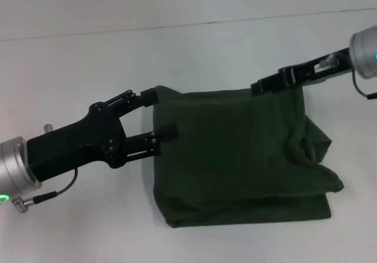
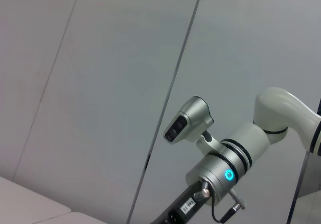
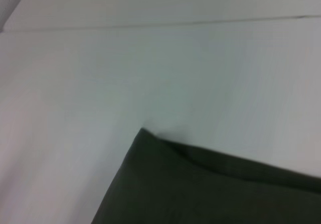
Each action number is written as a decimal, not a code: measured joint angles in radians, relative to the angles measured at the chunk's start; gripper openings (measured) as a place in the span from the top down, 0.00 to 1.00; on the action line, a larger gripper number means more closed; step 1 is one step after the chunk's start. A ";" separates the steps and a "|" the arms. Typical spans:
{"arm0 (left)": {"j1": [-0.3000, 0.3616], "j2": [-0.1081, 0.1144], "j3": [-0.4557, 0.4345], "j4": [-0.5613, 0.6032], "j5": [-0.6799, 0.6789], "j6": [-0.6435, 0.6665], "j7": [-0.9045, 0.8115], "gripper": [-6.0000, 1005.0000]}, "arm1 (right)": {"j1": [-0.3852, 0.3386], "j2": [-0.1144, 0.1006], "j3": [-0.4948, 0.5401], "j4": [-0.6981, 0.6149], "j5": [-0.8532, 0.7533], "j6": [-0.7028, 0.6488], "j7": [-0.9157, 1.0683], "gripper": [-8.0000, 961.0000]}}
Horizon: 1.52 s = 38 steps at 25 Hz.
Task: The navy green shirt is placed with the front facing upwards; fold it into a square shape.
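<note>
On a plain white desk (image 1: 76, 56) lies the shirt (image 1: 235, 157), dark olive green, already gathered into a rough, thick rectangle near the middle, slightly toward the robot's right. No chest print shows. Its near edge lies in stacked layers. On the robot's right side the cloth bunches into a loose lump with a flap spilling outward, so the shape is not yet a clean square.

The left pincer (image 1: 162, 114) reaches in from the robot's left above the shirt's far left corner. Its two black fingers are spread apart, one above the corner's far edge, the other hovering over the cloth just nearer the robot. It grips nothing; I judge it is waiting, held still well above the desk.

The right pincer (image 1: 259, 88) comes in from the robot's right, at the far edge of the shirt, toward the far right corner. Whether its fingers are open or closed cannot be told. The right wrist view shows only a shirt corner lying flat on the desk.

The right arm is moving over the far edge, probably because that edge is what a fold carries over. The bunched right side looks likely to need tidying.
</note>
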<state>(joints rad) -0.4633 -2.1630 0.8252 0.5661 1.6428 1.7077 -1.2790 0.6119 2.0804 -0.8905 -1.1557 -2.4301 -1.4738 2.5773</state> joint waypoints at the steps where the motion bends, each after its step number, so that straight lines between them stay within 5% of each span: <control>1: 0.000 0.000 0.000 0.000 0.000 0.000 0.000 0.12 | 0.002 0.002 -0.002 0.004 0.000 -0.010 -0.009 0.47; 8: -0.002 0.000 0.000 0.000 0.000 -0.008 0.000 0.12 | -0.022 0.000 0.010 0.026 0.036 -0.106 -0.122 0.50; 22: -0.006 -0.003 0.000 -0.022 -0.022 -0.027 0.000 0.12 | -0.059 -0.075 0.015 0.132 0.020 -0.269 -0.254 0.97; 38: -0.008 -0.003 0.000 -0.026 -0.025 -0.043 0.003 0.12 | -0.069 -0.080 0.026 0.222 -0.155 -0.227 -0.270 0.97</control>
<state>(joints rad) -0.4713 -2.1659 0.8251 0.5399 1.6183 1.6647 -1.2764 0.5430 2.0007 -0.8643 -0.9342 -2.5853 -1.7007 2.3070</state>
